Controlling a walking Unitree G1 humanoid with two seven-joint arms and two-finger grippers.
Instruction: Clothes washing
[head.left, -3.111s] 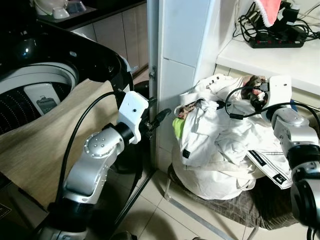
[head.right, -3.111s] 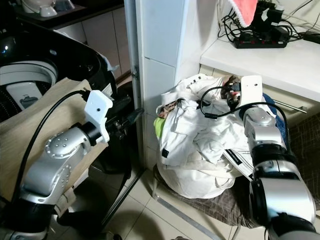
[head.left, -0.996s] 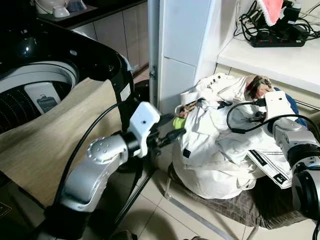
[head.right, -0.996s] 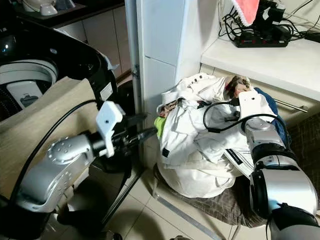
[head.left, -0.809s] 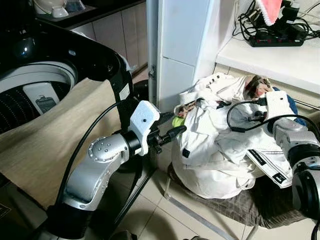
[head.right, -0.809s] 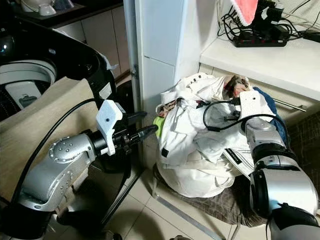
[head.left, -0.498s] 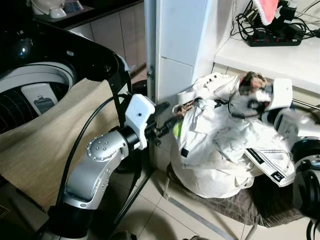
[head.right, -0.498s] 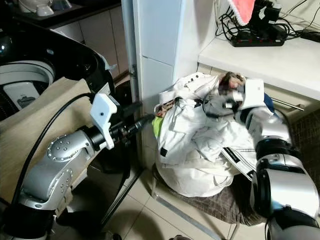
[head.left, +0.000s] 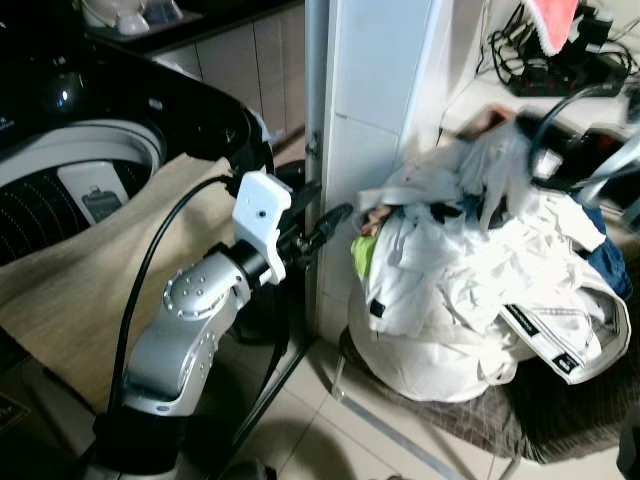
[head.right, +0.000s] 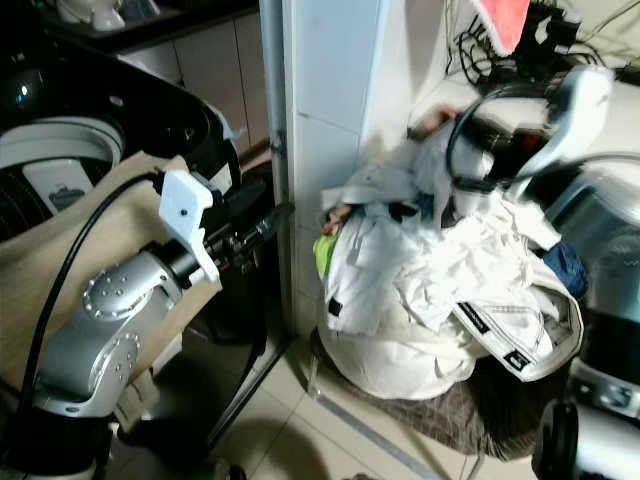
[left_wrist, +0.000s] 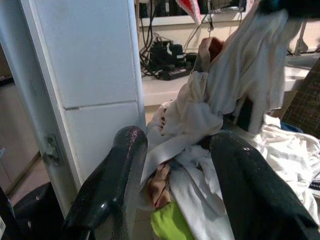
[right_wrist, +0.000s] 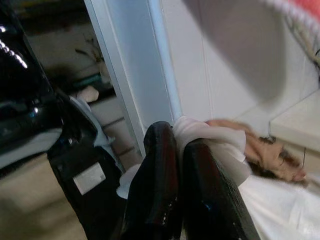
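Laundry pile (head.left: 470, 290), mostly white garments heaped on a low seat with a dark checked cushion (head.left: 520, 420), sits at about 4 o'clock in the left eye view, against the foot of the white tiled pillar (head.left: 375, 110). The right gripper (right_wrist: 180, 175) has its two black fingers clenched on a fold of a white garment (head.left: 500, 175), with the cloth pinched between the tips in the right wrist view; in the head views that garment rises from the top of the heap at 2 o'clock, blurred, so I can only say it looks partly lifted while its lower part trails into the pile. The left gripper (left_wrist: 175, 165) hangs with fingers spread and nothing between them, beside the pillar near 10 o'clock from the heap, pointing at the clothes. The washing machine (head.left: 90, 170), lid up and a beige cloth (head.left: 90, 290) draped over its front, lies at 9 o'clock. Judging by the drape, the garment is light, limp and not fragile, but sleeves and folds will likely snag on neighbouring items, such as the green piece (head.left: 362, 255) at the heap's left edge. A gathered bunch of fabric near the garment's middle seems the surest hold; a thin edge could slip out.
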